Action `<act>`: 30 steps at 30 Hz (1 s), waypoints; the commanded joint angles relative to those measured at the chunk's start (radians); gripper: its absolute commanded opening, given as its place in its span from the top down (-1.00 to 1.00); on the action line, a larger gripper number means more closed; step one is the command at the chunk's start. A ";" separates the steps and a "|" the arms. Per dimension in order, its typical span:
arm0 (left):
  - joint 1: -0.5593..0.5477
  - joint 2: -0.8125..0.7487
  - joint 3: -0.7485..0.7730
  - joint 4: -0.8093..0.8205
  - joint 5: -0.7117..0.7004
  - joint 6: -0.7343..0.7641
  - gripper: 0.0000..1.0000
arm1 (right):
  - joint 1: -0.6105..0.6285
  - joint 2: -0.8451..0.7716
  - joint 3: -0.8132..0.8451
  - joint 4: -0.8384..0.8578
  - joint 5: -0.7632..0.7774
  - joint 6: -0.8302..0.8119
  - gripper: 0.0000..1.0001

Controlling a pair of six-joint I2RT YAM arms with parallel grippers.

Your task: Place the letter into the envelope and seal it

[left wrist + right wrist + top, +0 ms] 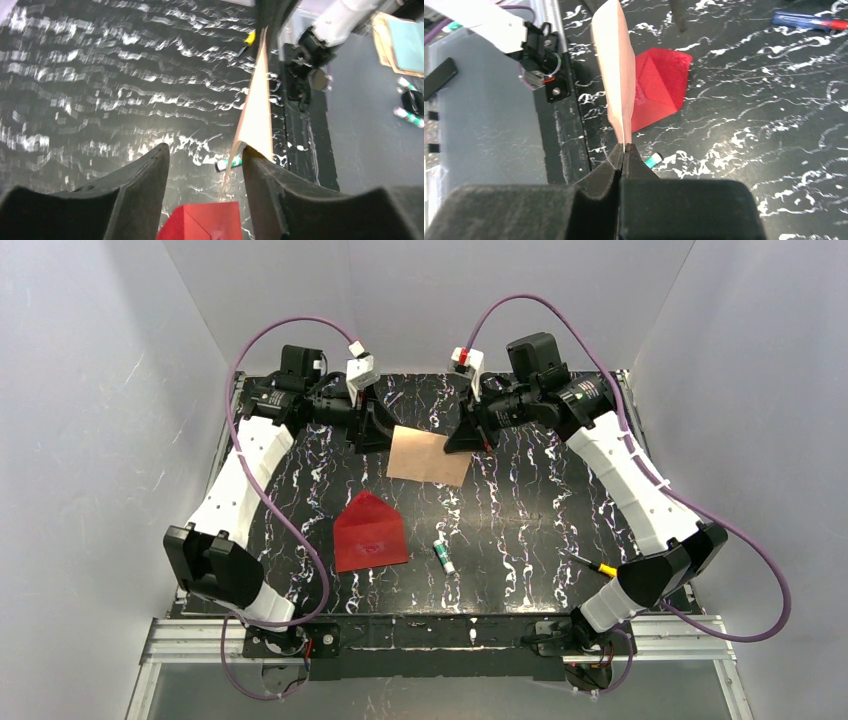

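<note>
Envelope point(370, 532) on black marbled table point(530, 530)

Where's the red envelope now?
Top view: the envelope lies flat, left of centre, below the held letter in frame, a small tube just to its right.

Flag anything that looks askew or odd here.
The letter is bowed: the right hand pinches one edge, while its other edge only leans on one finger of the open left hand. The envelope lies flat, flap open; nothing else stands out.
</note>
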 commanded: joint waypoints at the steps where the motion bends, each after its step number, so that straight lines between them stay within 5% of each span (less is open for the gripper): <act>1: 0.005 -0.088 -0.112 0.136 -0.398 -0.135 -0.27 | 0.003 -0.051 0.040 0.053 0.188 0.019 0.97; 5: 0.007 -0.141 -0.243 0.353 -0.867 -0.257 -0.66 | 0.003 -0.050 0.024 0.097 0.430 0.068 0.97; 8: 0.009 -0.108 -0.193 0.302 -1.095 -0.366 -0.74 | 0.003 -0.047 0.007 0.134 0.528 0.100 0.97; 11: 0.008 -0.073 -0.099 0.212 -0.954 -0.387 -0.75 | 0.003 -0.049 -0.006 0.163 0.518 0.116 0.97; 14: 0.007 -0.111 -0.136 0.276 -0.602 -0.370 -0.73 | 0.003 -0.047 -0.016 0.186 0.447 0.120 0.97; 18: -0.011 -0.226 -0.371 0.772 -0.287 -0.595 -0.71 | 0.002 -0.044 -0.034 0.232 0.372 0.146 0.97; 20: -0.037 -0.255 -0.425 0.886 -0.270 -0.616 -0.70 | 0.003 -0.045 -0.039 0.258 0.317 0.164 0.97; 30: -0.119 -0.228 -0.409 0.893 -0.204 -0.567 -0.51 | 0.003 -0.077 -0.115 0.437 0.084 0.291 0.97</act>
